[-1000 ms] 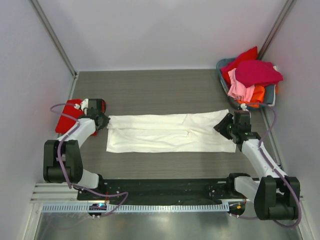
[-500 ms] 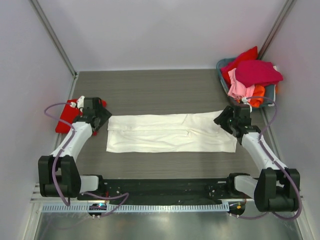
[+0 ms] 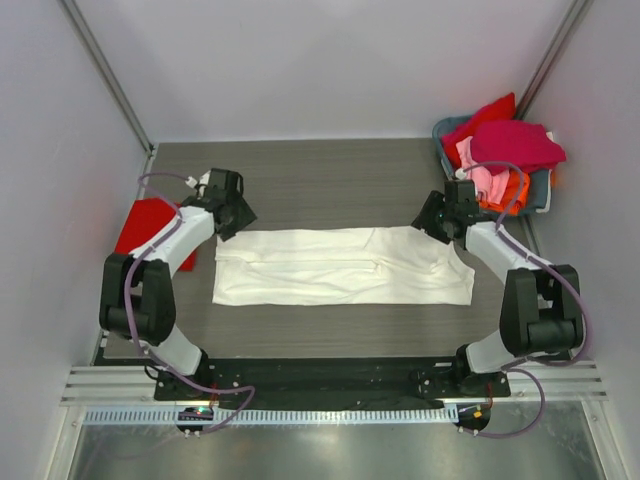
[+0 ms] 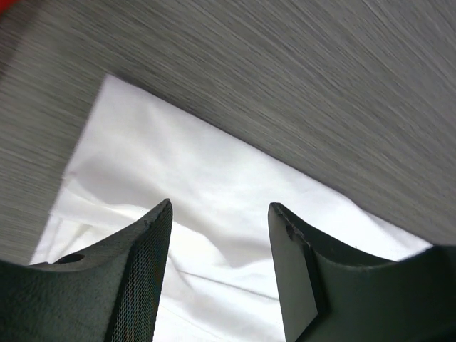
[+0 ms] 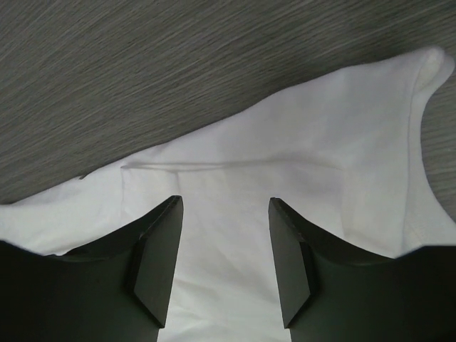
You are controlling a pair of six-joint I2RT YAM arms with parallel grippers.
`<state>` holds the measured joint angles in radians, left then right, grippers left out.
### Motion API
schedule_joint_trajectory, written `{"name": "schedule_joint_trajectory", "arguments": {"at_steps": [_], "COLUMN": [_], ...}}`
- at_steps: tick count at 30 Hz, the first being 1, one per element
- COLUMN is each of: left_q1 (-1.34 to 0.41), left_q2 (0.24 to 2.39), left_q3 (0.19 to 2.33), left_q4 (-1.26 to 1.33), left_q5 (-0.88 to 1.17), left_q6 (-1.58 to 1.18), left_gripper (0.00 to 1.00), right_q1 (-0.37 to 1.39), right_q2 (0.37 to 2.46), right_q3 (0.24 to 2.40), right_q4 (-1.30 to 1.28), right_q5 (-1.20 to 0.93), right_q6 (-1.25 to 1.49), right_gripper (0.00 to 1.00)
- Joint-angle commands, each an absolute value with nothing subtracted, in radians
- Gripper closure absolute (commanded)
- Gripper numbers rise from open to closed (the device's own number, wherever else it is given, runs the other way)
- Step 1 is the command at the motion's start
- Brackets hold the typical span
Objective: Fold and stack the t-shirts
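A large white t-shirt (image 3: 340, 268) lies flat in the middle of the dark wood-grain table (image 3: 330, 180), already folded into a long strip running left to right. Its black print is not visible from above.

The left gripper (image 4: 221, 205) hovers over the strip's far left corner, and the right gripper (image 5: 226, 200) hovers over its far right corner. Both wrist views show the fingers spread apart, with white cloth below them and nothing pinched between them.

A second ago each gripper sat at a short end of the strip, nearer the arm bases. Both have since swung away from the bases to the far long edge. The shirt itself has barely shifted, apart from some rumpling at its far right corner. This likely means the arms are lining up to grasp the far corners for the next fold, so the fold is only partly done.

A plain red t-shirt (image 3: 150, 232) lies by the left wall. At the far right, a grey-blue basket (image 3: 540, 190) holds magenta (image 3: 515, 145), pink (image 3: 475, 172) and orange (image 3: 512, 188) shirts, still unfolded.
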<state>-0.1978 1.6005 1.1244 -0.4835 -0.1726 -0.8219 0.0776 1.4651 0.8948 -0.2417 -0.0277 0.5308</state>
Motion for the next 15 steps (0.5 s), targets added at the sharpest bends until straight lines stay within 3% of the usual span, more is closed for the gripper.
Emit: {"name": "schedule_joint_trajectory", "arguments": {"at_steps": [1,15], "left_q1": [-0.277,-0.505], "left_q2": [1.612,1.844], "left_q3": [1.206,1.403], "left_q4": [-0.508,-0.442], "left_q5": [-0.184,-0.046], "left_q6": [-0.824,-0.839], "left_gripper": [0.43,0.42], "right_q1": [0.092,0.229], "right_q2": [1.523,1.744], "right_q3": [0.972,1.121], "right_q4": [-0.233,-0.31], "right_q5": [-0.005,0.064], "right_q6": [0.497,0.408], "right_gripper": [0.43,0.41]}}
